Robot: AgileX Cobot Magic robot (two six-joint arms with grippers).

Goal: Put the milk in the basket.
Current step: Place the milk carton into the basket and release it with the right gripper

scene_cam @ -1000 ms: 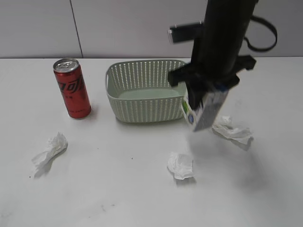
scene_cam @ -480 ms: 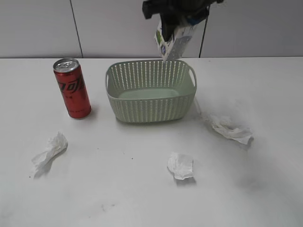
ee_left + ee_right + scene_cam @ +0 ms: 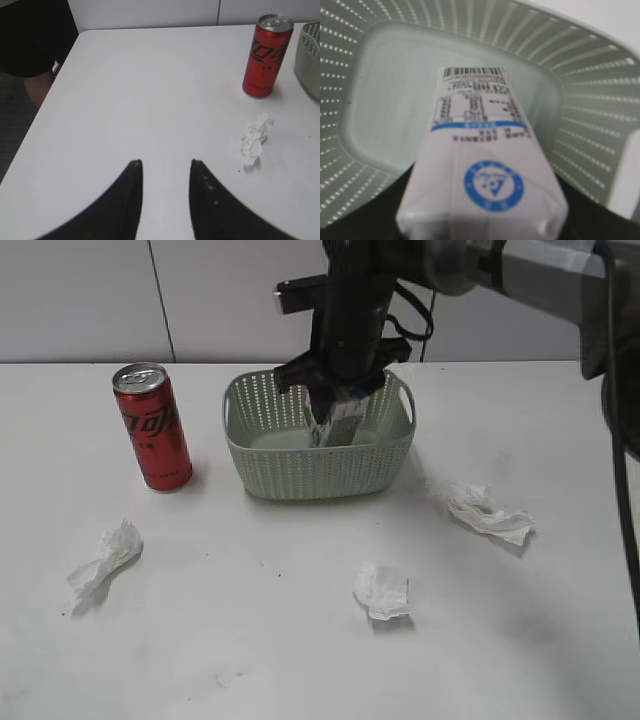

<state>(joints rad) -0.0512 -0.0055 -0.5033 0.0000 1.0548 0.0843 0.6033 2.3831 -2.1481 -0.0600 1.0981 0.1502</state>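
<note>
Inside the basket (image 3: 262, 455), right gripper (image 3: 338, 398) clamps milk (image 3: 480, 170).

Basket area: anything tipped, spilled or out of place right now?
Nothing spilled or damaged. The milk is inside the basket, leaning a little and gripped by the right end effector. The red can stands upright; three paper wads lie loose on the table.

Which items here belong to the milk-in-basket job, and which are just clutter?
Job items: milk carton, held by the right tool inside the basket.

Clutter: red soda can; three crumpled paper wads; the idle left tool, open.
</note>
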